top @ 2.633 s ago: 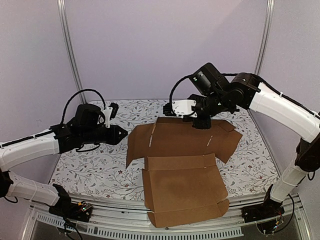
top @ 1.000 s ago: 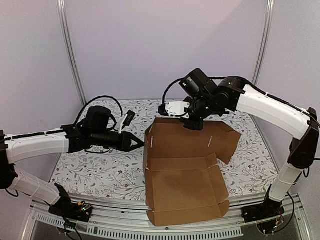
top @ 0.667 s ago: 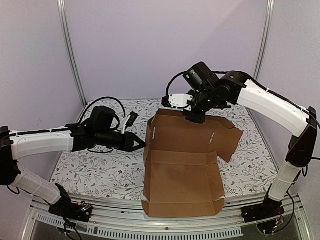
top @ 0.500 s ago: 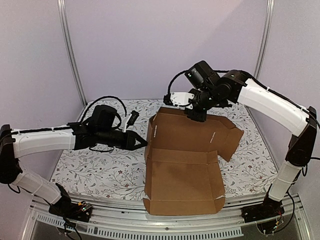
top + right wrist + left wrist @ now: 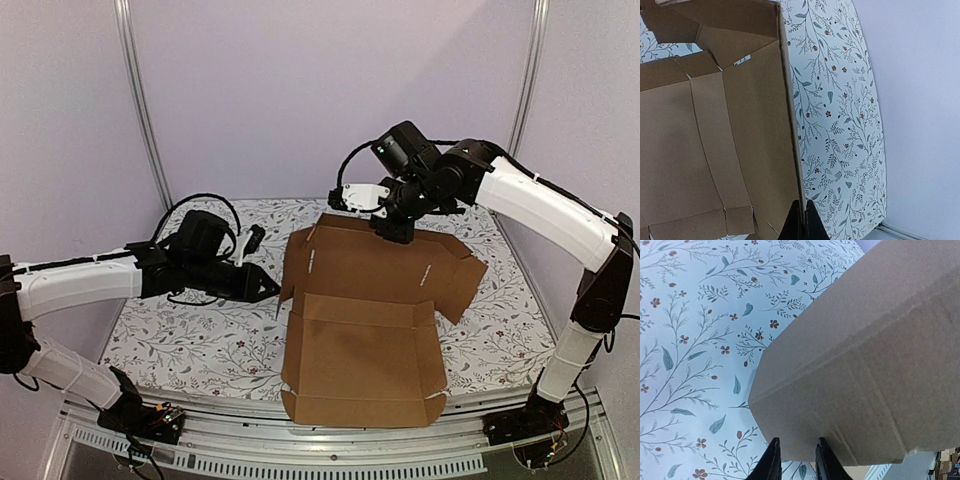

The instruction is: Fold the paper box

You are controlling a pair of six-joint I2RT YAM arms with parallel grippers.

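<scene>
The paper box (image 5: 360,350) is a brown cardboard sheet, half formed, in the middle of the table. Its base lies flat and its back panel stands tilted up. My right gripper (image 5: 393,235) is shut on the top edge of that back panel; in the right wrist view (image 5: 803,212) the jaws pinch the thin edge of the box (image 5: 715,150). My left gripper (image 5: 272,291) is at the box's left side flap. In the left wrist view (image 5: 796,457) its jaws stand a little apart with nothing between them, just below the flap (image 5: 865,365).
The table (image 5: 180,340) has a floral cover. The box's front edge reaches the metal rail (image 5: 200,440) at the near edge. Two frame posts (image 5: 140,100) stand at the back corners, and purple walls close in the sides.
My right gripper has held up the back panel. The box has stayed close to the near edge and its front flap is still flat. My left gripper reached the left flap, then drew back slightly.
</scene>
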